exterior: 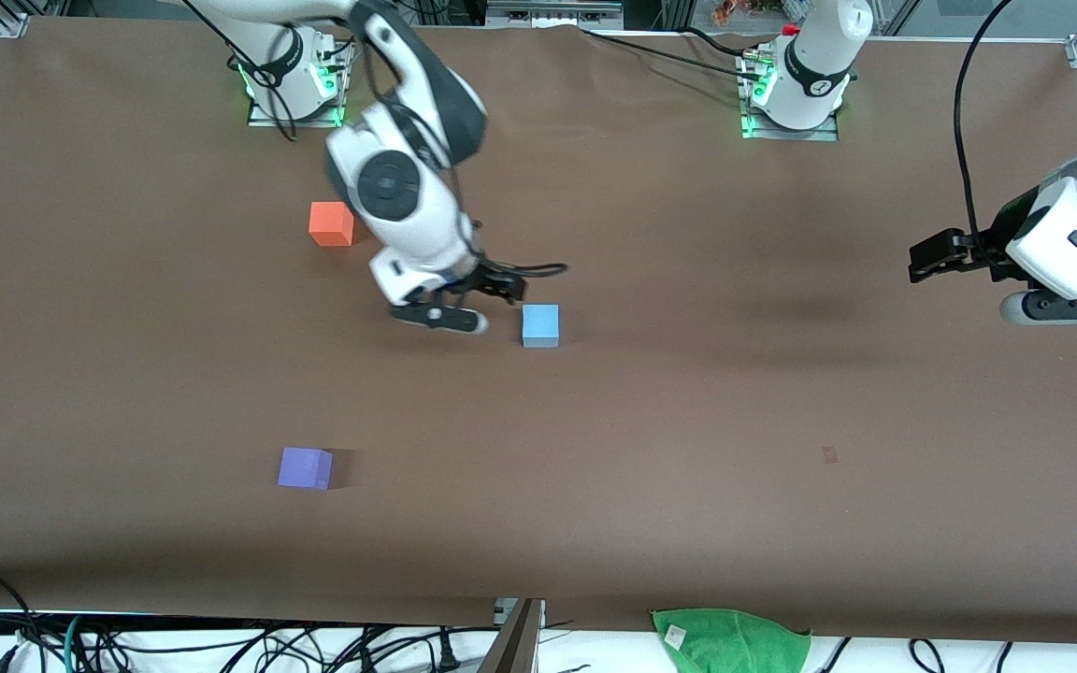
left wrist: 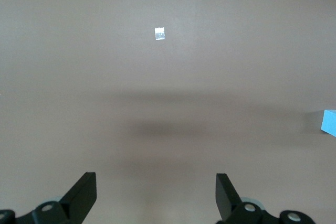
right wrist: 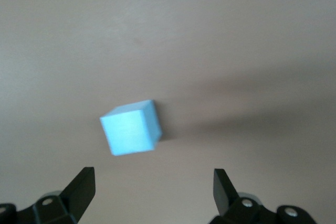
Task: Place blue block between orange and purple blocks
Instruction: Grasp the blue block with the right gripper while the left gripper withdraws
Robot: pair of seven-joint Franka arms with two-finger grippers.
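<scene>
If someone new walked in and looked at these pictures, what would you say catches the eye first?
Probably the right pincer, open and low over the table right beside the blue block, which sits mid-table. Next, the orange block close to the right arm's base and the purple block nearer the front camera, with a wide gap between them. The left pincer waits open at its own end of the table.

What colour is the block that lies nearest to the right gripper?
Light sky blue: the blue block, seen best in the right wrist view.
</scene>
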